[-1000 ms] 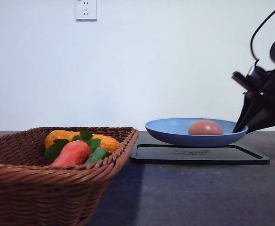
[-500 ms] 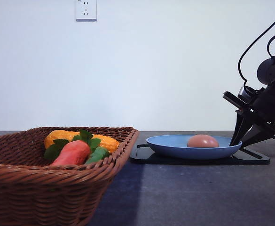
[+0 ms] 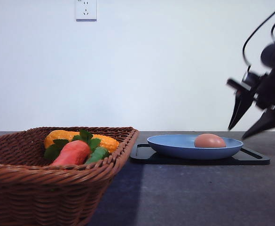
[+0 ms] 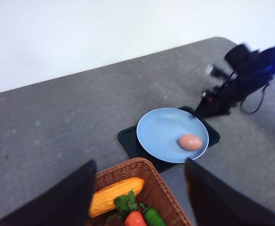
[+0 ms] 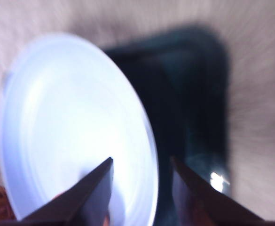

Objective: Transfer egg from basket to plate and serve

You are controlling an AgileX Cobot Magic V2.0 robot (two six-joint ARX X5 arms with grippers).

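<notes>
The egg (image 3: 209, 140) lies on the blue plate (image 3: 175, 145), now set down on the black tray (image 3: 250, 158). The right pincer (image 3: 257, 120), fingers apart, has let go and lifted away at the plate's 3 o'clock; serving looks complete.

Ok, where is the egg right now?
In the front view the egg lies in the blue plate, right of its centre, on the black tray, below the open right gripper.

A staged test room such as a lab: a bare white wall with one power socket (image 3: 86, 10) at 11 o'clock, a plain grey counter (image 3: 189, 193), and toy-like produce in a wicker basket (image 3: 43, 179) at 7 o'clock.
</notes>
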